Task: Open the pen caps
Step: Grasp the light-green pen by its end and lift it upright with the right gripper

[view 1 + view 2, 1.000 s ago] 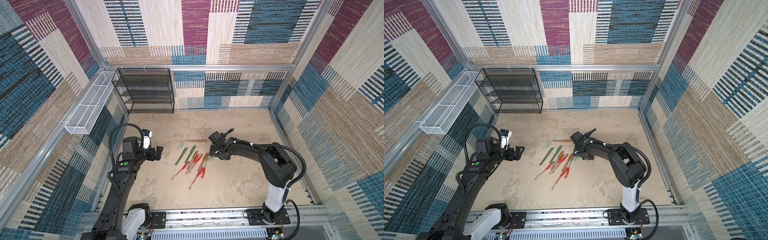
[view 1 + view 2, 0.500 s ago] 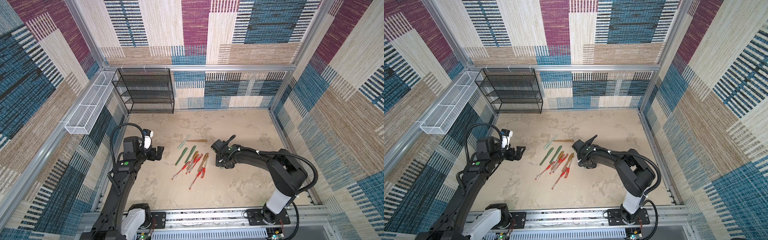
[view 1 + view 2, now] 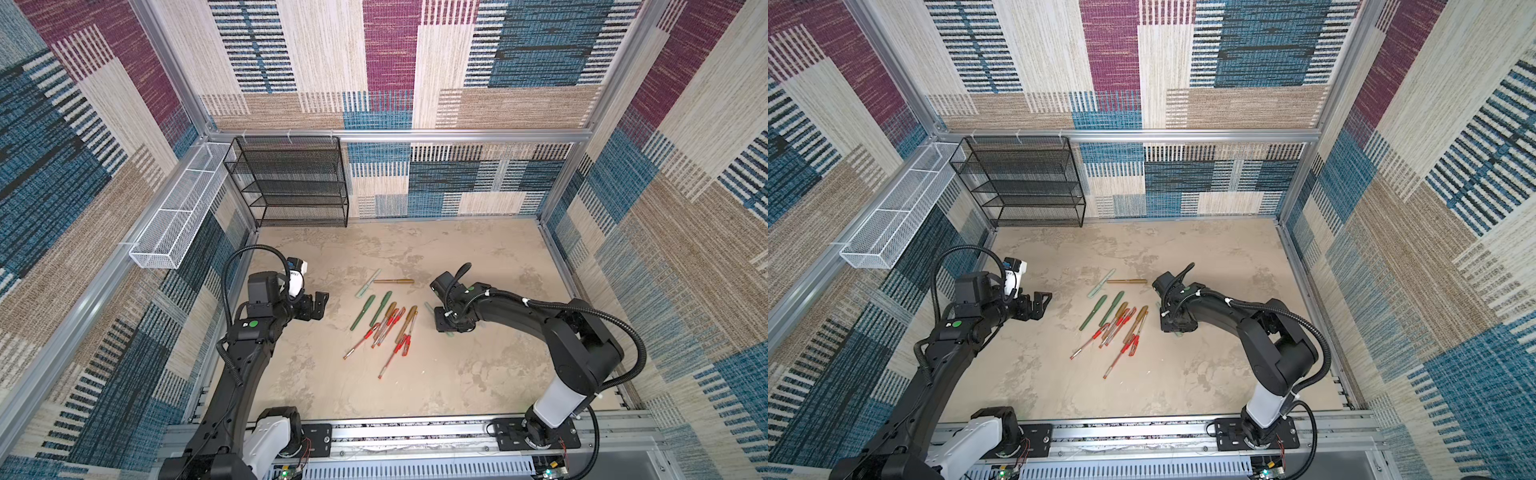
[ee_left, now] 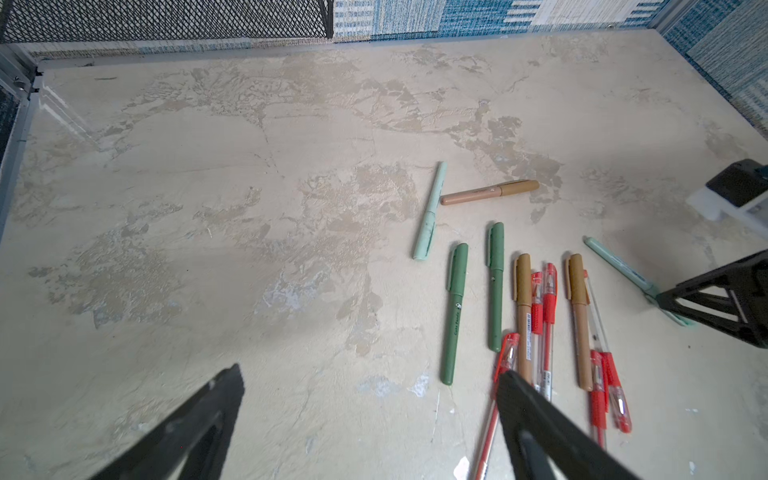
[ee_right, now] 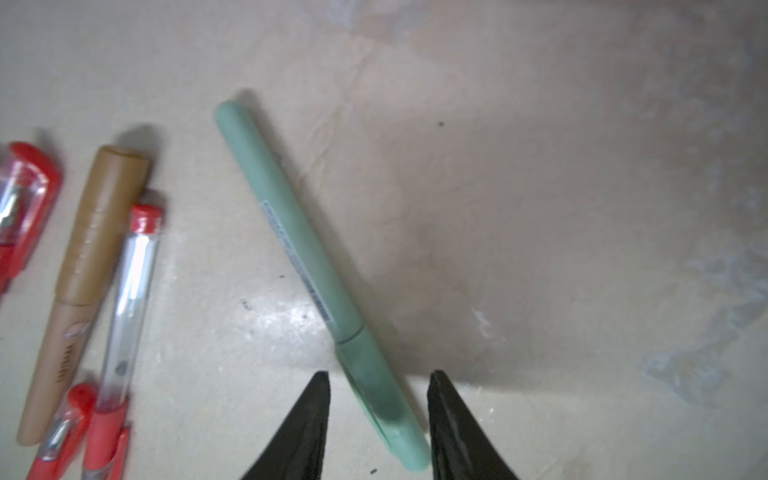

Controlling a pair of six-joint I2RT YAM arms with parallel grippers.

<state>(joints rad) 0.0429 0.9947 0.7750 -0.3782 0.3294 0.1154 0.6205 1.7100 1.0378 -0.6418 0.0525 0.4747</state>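
Note:
Several capped pens lie in a loose cluster (image 3: 386,324) mid-table: dark green (image 4: 455,311), gold-brown (image 4: 523,316) and red (image 4: 548,316) ones. A pale mint pen (image 5: 291,232) lies apart at the cluster's right. My right gripper (image 5: 379,374) is down at the table, its jaws astride this pen's cap (image 5: 376,395). A gap still shows on one side, so it is open. In both top views the right gripper (image 3: 446,328) (image 3: 1173,328) hides most of that pen. My left gripper (image 3: 320,305) (image 4: 370,376) hovers wide open left of the cluster, holding nothing.
A second mint pen (image 4: 430,212) and a gold-brown pen (image 4: 490,191) lie behind the cluster. A black mesh shelf (image 3: 291,183) stands at the back left. A white wire basket (image 3: 178,220) hangs on the left wall. Patterned walls enclose the table.
My right gripper has come toward the front, moved level over the mint pen's cap, and its jaws have narrowed. The left arm has not moved.

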